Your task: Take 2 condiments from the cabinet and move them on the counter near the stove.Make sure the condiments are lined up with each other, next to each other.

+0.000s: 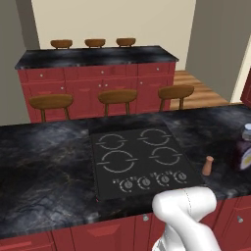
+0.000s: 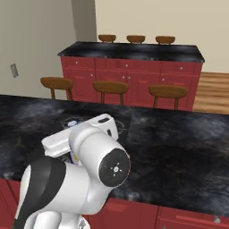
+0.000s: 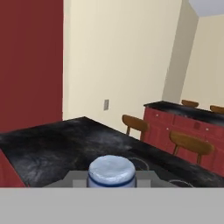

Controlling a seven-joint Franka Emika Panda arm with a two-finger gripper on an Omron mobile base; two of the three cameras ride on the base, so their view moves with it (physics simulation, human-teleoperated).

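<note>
The dark purple bottle (image 1: pixel 243 149) with a yellow label and pale bluish cap is at the far right edge of the left base view, low over the black counter (image 1: pixel 49 157). My gripper (image 3: pixel 111 180) is shut on this bottle, whose cap (image 3: pixel 111 170) sits right between the fingers in the hand view. The small terracotta shaker (image 1: pixel 208 165) stands upright on the counter just left of the bottle, right of the stove (image 1: pixel 139 159) and near its front knobs. I cannot tell whether the bottle's base touches the counter.
Beyond the counter stand three wooden stools (image 1: pixel 116 96) and a black-topped bar (image 1: pixel 98 56) on red cabinets. A dark red panel (image 3: pixel 30 65) rises at the left of the hand view. My arm's white body (image 2: pixel 89 170) blocks the left of the right base view.
</note>
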